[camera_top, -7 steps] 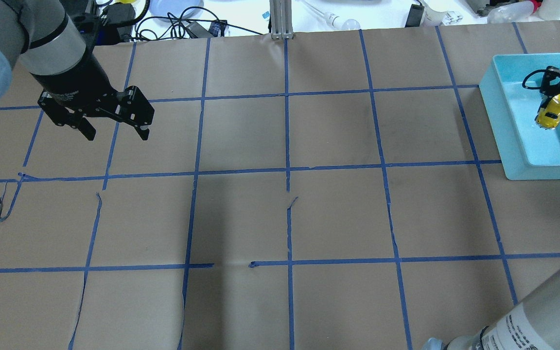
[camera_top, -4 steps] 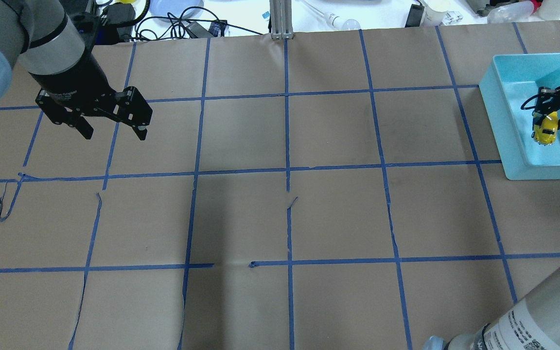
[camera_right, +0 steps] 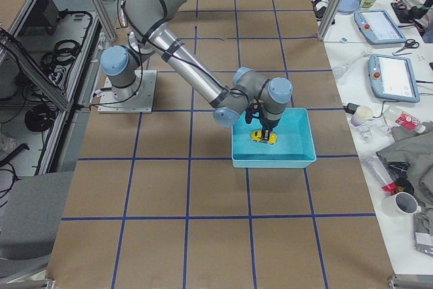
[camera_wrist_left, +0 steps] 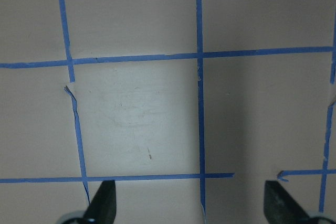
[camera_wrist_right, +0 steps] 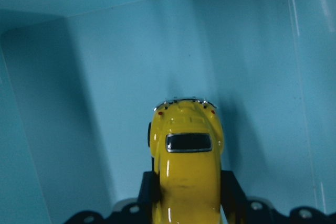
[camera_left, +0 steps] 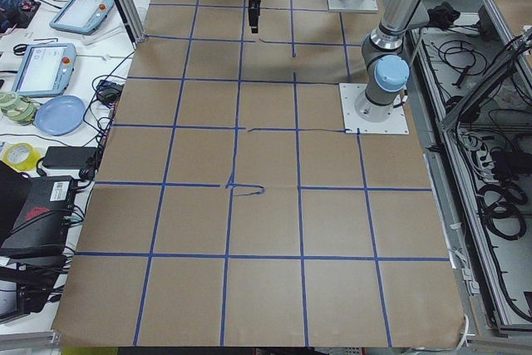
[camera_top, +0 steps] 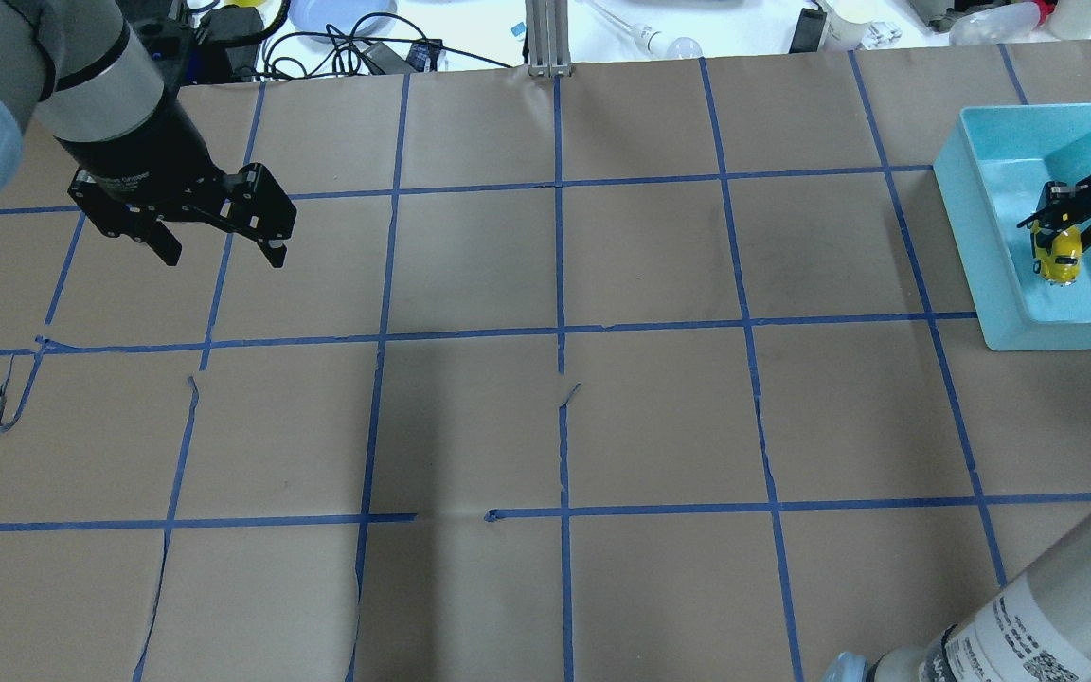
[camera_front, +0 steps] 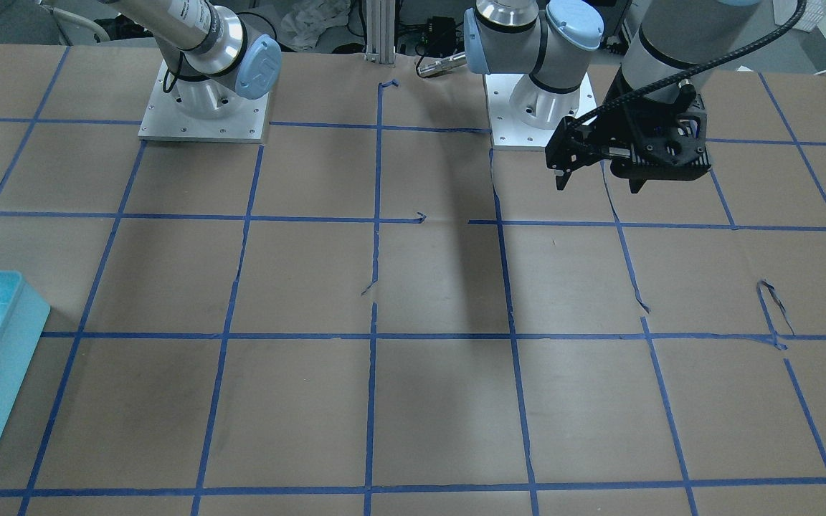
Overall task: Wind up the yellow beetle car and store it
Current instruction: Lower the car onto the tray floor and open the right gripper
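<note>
The yellow beetle car (camera_top: 1060, 261) is inside the teal bin (camera_top: 989, 256), low over its floor near the left wall. My right gripper (camera_top: 1063, 239) is shut on it. In the right wrist view the dark fingers (camera_wrist_right: 232, 190) clamp both sides of the car (camera_wrist_right: 186, 156), whose rear window faces the camera. I cannot tell whether its wheels touch the floor. The side view shows the car (camera_right: 262, 137) in the bin (camera_right: 270, 162) under the right wrist. My left gripper (camera_top: 223, 256) hangs open and empty over the far left of the table, fingertips (camera_wrist_left: 102, 205) wide apart.
Brown paper with a blue tape grid covers the table, with small tears in the tape (camera_top: 6, 403). Cables, a blue plate (camera_top: 342, 14) and bottles lie beyond the far edge. The arm bases (camera_front: 205, 118) stand on the robot's side. Tablets (camera_right: 394, 76) lie on a side table.
My right gripper has carried the car lower and toward the near-left part of the bin. The left gripper has barely shifted and stays open.
</note>
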{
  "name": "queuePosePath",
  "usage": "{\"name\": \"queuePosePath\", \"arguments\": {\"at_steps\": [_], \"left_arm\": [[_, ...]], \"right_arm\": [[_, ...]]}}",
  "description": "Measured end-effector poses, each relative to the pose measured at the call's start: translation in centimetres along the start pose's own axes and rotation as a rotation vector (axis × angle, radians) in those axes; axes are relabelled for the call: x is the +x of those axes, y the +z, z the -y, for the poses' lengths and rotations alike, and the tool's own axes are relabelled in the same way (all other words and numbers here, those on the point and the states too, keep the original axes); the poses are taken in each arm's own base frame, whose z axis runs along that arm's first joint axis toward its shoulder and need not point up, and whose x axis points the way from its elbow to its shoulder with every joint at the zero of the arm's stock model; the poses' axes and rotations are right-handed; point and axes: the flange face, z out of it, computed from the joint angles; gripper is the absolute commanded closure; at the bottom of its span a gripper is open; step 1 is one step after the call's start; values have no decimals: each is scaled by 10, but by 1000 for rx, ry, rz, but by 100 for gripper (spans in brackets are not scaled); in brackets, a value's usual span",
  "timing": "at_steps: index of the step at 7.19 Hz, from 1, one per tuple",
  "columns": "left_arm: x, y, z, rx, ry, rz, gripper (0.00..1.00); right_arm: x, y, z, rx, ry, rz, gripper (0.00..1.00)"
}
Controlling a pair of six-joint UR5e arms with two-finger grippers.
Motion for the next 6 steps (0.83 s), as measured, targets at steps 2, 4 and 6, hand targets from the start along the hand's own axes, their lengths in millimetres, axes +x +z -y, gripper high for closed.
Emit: {"name": "queuePosePath", "arguments": {"at_steps": [2,4,6], "left_arm": [[0,-3,-1,7,0,-3,0],[0,-2,-1,7,-1,-3,0],[0,-2,-1,6,-2,-3,0]], "right_arm": [[-4,6,-2,-10,6,-6,0],[-4,3,-1,-15,28,-8,0],[0,-36,10,-2,97,-19,0]]}}
